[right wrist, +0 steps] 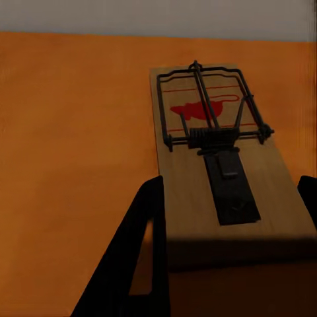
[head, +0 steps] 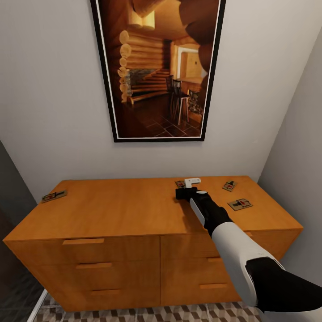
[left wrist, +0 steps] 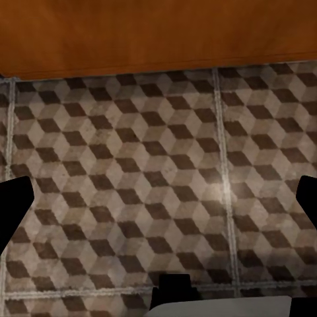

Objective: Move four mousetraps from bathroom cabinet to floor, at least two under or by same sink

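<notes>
The orange-brown cabinet (head: 116,210) stands against the wall with mousetraps on its top. One lies at the far left (head: 54,195), and two lie at the right (head: 229,185) (head: 240,204). My right gripper (head: 189,183) reaches over the back of the top. Its fingers (right wrist: 142,251) press both long edges of a mousetrap (right wrist: 198,191) that lies flat on the wood, also seen beside the gripper (head: 180,184). My left gripper (left wrist: 158,198) hangs open over the cube-patterned bathroom floor (left wrist: 132,165), with nothing between its fingers.
A large framed picture (head: 156,67) hangs on the wall above the cabinet. Walls close in on the right (head: 299,147) and on the left. The cabinet's drawer fronts (head: 89,264) face me, with patterned floor (head: 179,313) at their foot.
</notes>
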`<state>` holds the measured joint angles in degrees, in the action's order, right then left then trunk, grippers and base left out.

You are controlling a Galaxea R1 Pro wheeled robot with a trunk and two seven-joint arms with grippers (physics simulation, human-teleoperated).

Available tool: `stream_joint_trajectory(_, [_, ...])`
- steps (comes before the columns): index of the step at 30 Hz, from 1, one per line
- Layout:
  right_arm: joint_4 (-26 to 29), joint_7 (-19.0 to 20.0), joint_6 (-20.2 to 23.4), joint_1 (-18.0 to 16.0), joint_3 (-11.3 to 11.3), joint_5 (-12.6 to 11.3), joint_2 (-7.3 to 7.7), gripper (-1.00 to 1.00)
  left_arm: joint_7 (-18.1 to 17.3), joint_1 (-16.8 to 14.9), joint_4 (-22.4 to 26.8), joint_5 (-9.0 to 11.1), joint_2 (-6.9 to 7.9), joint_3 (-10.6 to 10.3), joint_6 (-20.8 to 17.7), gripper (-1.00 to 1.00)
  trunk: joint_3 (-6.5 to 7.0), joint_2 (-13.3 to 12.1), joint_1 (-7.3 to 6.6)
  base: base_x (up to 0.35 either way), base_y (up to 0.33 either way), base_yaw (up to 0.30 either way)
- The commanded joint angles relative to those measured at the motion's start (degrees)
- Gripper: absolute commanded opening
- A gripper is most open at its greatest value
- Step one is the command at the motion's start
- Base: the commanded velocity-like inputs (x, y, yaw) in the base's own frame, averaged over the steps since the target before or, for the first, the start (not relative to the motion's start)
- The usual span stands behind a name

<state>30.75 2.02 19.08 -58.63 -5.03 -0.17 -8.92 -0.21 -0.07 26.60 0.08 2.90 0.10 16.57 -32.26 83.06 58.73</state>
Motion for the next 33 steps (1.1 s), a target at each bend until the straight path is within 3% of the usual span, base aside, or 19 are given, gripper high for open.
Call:
stream_joint_trajectory(1, [-3.2,-0.1,0.3,0.0,0.0,0.3,0.11,-1.00,0.0,0.0,0.0,0.0,0.01,0.0,0.1,1.00,-0.06,0.0,0.00,0.000,0.000,0.000])
stream_joint_trajectory(13, [-2.1,-0.3,0.4,0.0,0.0,0.3,0.23,-1.00,0.0,0.0,0.0,0.0,0.01,0.0,0.1,1.00,-0.06,0.0,0.00,0.000,0.000,0.000])
stream_joint_trajectory(14, [7.4,-0.5,7.2,0.0,0.1,0.3,0.18,-1.00,0.0,0.0,0.0,0.0,0.01,0.0,0.1,1.00,-0.06,0.0,0.00,0.000,0.000,0.000])
stream_joint_trajectory(17, [10.5,-0.5,9.9,0.0,0.1,0.3,0.15,-1.00,0.0,0.0,0.0,0.0,0.01,0.0,0.1,1.00,-0.06,0.0,0.00,0.000,0.000,0.000])
stream_joint_trajectory(33, [17.0,-0.6,17.9,0.0,0.2,0.5,0.21,-1.00,0.0,0.0,0.0,0.0,0.01,0.1,0.1,1.00,-0.06,0.0,0.00,0.000,0.000,0.000])
